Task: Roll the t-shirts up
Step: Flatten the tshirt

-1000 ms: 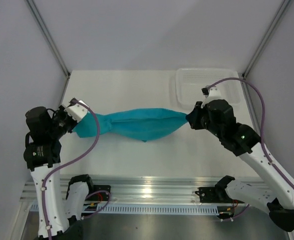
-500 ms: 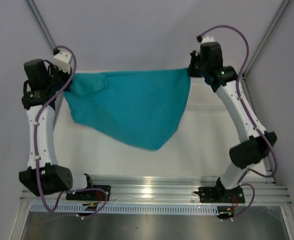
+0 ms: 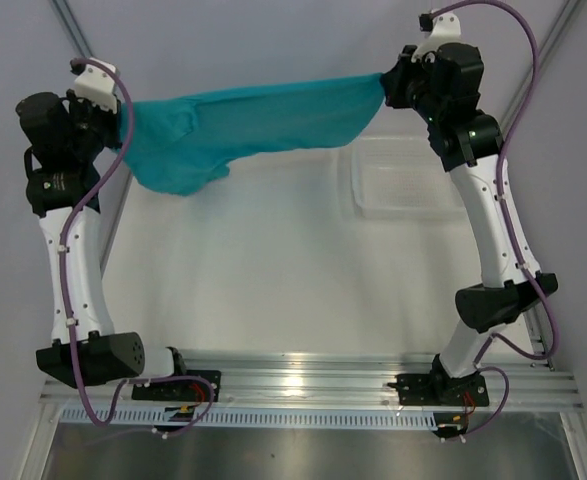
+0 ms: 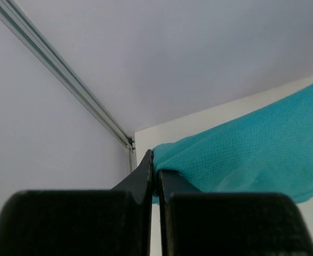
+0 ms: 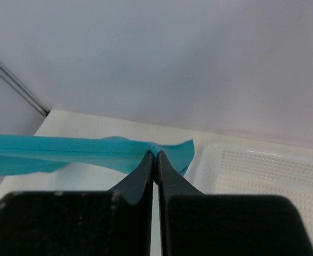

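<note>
Where the t-shirt (image 3: 263,125) is: aloft, strung between both arms above the far edge of the table (image 3: 273,280).
Left gripper (image 4: 155,166): clamped on one corner.
Right gripper (image 5: 156,156): clamped on the opposite corner.
Purpose: probably spreading the cloth before laying it flat.
Change: half a second earlier it hung lower as a broad sheet; now it is higher and drawn into a band.

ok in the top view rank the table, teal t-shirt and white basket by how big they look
1. table
2. teal t-shirt, held up nearer the camera, which may enlarge it
3. white basket, partly hidden by the right arm
</note>
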